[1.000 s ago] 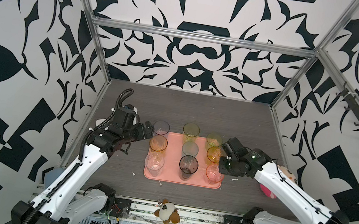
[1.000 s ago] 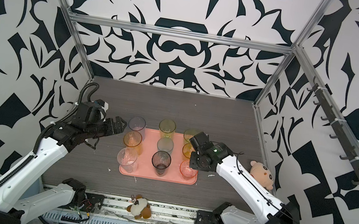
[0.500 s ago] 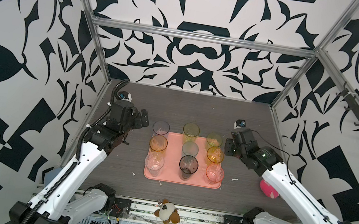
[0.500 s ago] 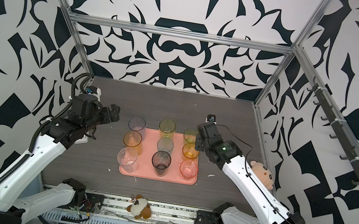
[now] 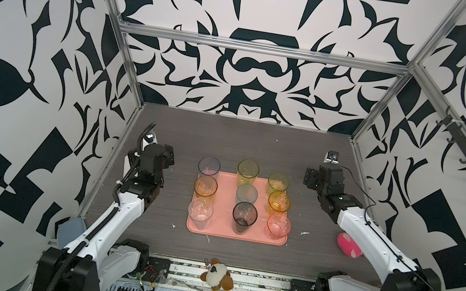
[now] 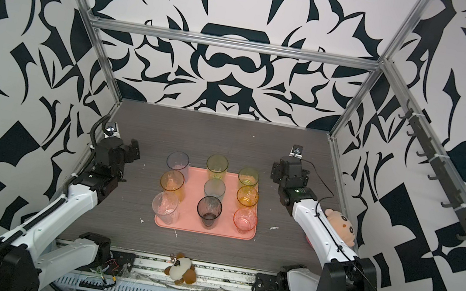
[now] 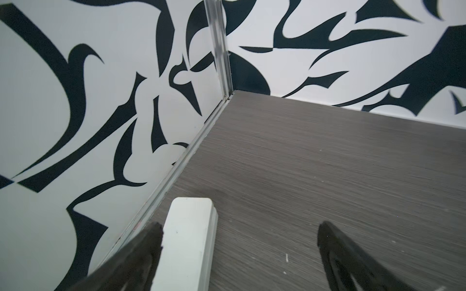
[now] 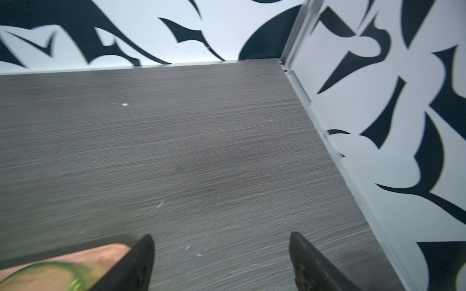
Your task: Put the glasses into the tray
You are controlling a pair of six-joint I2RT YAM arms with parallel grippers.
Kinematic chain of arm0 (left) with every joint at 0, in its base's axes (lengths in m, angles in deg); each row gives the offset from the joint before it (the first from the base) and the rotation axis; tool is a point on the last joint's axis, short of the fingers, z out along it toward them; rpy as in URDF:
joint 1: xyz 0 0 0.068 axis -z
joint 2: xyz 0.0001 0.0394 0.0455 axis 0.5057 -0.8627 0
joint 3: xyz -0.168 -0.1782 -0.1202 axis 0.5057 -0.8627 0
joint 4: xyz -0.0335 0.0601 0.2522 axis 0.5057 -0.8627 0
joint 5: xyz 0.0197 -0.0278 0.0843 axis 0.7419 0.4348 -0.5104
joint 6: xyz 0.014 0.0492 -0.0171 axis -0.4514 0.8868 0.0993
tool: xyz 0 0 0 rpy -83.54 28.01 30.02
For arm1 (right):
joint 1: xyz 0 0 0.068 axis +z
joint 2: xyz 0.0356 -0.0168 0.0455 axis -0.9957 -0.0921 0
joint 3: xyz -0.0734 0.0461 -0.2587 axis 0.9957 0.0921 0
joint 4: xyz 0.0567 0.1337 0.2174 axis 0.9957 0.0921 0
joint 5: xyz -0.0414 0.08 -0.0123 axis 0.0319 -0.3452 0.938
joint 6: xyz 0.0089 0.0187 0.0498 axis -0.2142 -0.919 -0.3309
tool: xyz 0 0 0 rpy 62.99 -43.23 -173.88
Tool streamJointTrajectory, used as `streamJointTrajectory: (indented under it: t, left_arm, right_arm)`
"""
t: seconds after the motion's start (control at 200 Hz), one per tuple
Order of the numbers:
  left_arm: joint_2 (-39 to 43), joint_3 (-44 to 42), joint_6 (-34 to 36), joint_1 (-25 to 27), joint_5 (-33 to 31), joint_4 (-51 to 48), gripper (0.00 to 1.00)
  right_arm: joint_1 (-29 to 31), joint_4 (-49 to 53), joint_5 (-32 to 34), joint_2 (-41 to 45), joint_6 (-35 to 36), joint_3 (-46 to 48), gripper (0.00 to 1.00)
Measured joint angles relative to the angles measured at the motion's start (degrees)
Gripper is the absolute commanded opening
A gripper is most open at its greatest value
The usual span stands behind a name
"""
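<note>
Left jaws: spread wide, nothing between; bare counter [image 7: 327,163] in the gap, left wrist view.
Left fingertips [image 7: 151,241]: dark, 1 just beside a white block [image 7: 189,239] lying along the side wall.
Right jaws: spread wide, empty; bare counter in the gap, right wrist view slightly blurred.
Right fingertips [image 8: 143,252]: 1 overlapping the rim of the green glass [image 8: 50,272] in the wrist view; clearly apart from it in both top views.
Left arm [image 5: 125,208]: left of the tray, well apart from the glasses.
Right arm [image 5: 370,236]: right of the tray's far corner, near the green glass, not touching.
Tray [image 5: 282,241]: salmon pink, low rim, flat on the middle of the counter.
Glasses: 9, all upright, 3 rows of 3 over the tray.
Far row: blue glass [image 5: 209,166], yellow glass [image 5: 248,171], green glass [image 5: 277,182], left to right.
Middle row: orange glass [image 5: 205,186], teal glass [image 5: 247,194], amber glass [image 5: 278,203].
Near row: clear glass [image 5: 200,213], smoky glass [image 5: 244,217], pink glass [image 5: 278,226]; bases plainly inside the rim.
Unclear: base of the blue glass hidden behind the orange glass; inside or outside the rim, cannot tell.
Contact: left column overlapping in both top views; touching or not, cannot tell.
Elsewhere: brown-and-white plush toy [image 5: 216,278] on the front rail; pink plush toy [image 5: 349,244] on the counter beside the right arm; white crumbs [image 5: 303,233] scattered near the tray.
</note>
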Motion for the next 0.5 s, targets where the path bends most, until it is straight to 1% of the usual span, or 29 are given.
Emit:
streamJointTrajectory:
  t: [0.135,0.17,0.195,0.21,0.5]
  left_arm:
    - [-3.48,-1.62,1.55,-4.13,2.93,5.64,0.99]
    - [-4.24,-2.08,1.60,-4.87,3.54,7.19,0.99]
    - [-4.74,-2.62,1.75,-5.33,3.96,8.59,0.99]
    - [-4.98,-3.02,1.77,-5.60,4.17,9.44,0.99]
    - [-9.84,-10.27,3.82,-6.49,8.09,20.94,0.99]
  right_arm:
    - [-2.80,-7.17,-1.36,-3.28,2.60,3.28,0.90]
    - [-3.30,-8.98,-1.66,-4.39,3.08,4.13,0.93]
    - [-3.65,-10.29,-1.84,-5.18,3.34,4.74,0.99]
    - [-3.78,-11.02,-1.84,-5.53,3.72,5.14,0.99]
    - [-5.31,-24.92,-4.63,-10.51,7.72,13.29,1.00]
